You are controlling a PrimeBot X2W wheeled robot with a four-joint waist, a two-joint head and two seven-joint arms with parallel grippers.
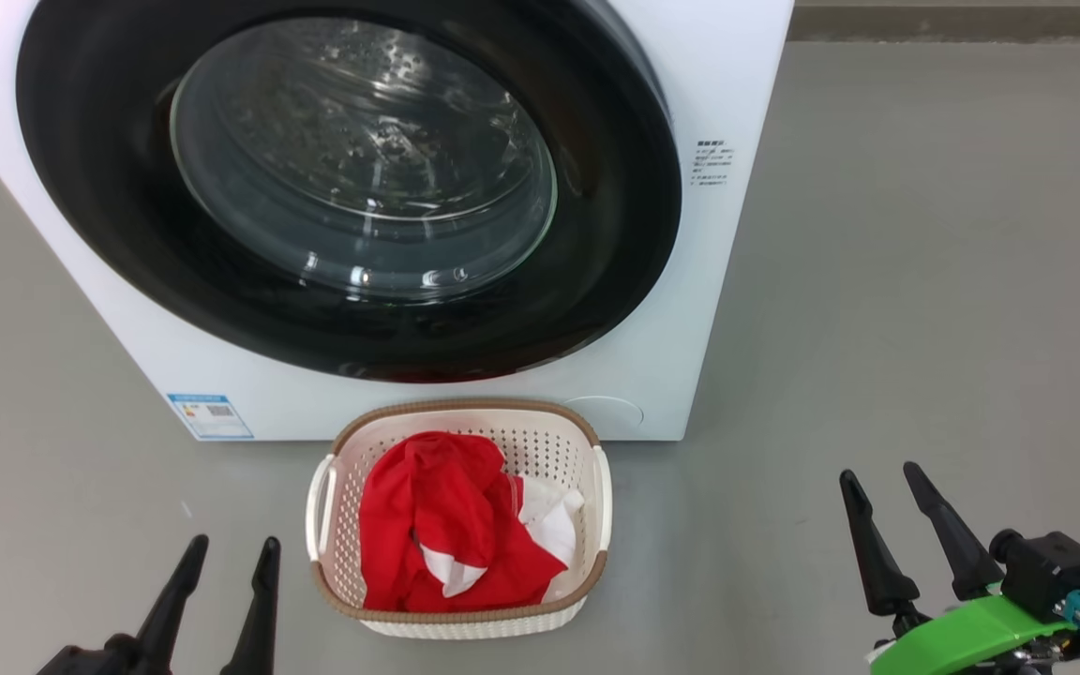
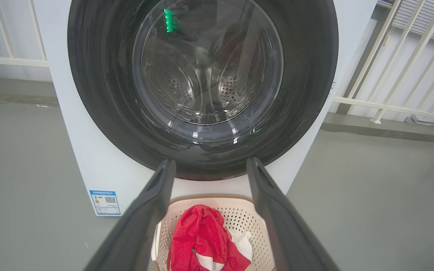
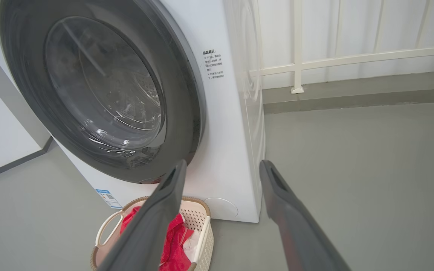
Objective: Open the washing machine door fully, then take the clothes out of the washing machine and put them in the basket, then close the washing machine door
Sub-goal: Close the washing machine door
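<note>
Left fingers point(image 1: 174, 591) and right fingers point(image 1: 868, 548) gape wide, holding nothing.

the white washing machine point(image 1: 727, 309) has its round door point(image 1: 352, 178), a glossy black ring around bulging clear glass, shut flush. at the door's 6 o'clock the cream perforated basket point(image 1: 540, 441) with a brown rim stands upright, just before the machine. red clothes point(image 1: 437, 516) with white patches lie heaped inside it.

Shut washing machine door point(image 2: 202, 75), clothes point(image 2: 205, 241) in basket point(image 2: 256, 241)
</note>
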